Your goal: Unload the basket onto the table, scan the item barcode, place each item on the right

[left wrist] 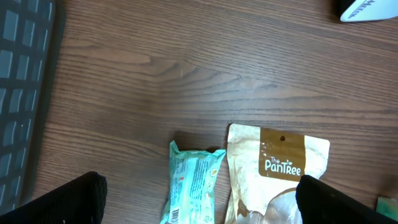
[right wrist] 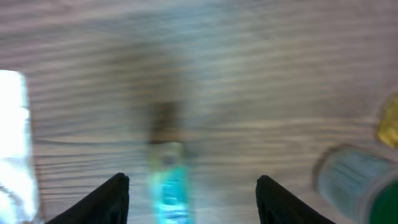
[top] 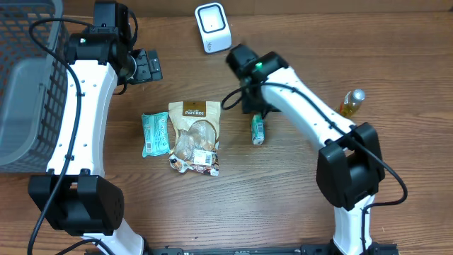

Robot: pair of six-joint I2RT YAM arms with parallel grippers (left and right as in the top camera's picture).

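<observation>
Beside the grey mesh basket (top: 28,85), well off to the left: left pincer (left wrist: 199,182), spread wide and empty above a tan paper pouch (left wrist: 280,168). Far nearer the job: right pincer (right wrist: 191,182), fingers parted, gripping nothing. Beyond and left of it, white boxy barcode scanner (top: 212,27). Straight below, between its fingertips, seemingly untouched: small teal-green bottle (right wrist: 169,186) lying on its side, long axis square to the closing line, narrow width offered.

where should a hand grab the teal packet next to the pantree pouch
Likely across its narrow width at mid-length, straight down from above: the teal packet lies flat, long and slim. The PanTree pouch lies close beside it, so finger room there is tight.
</observation>
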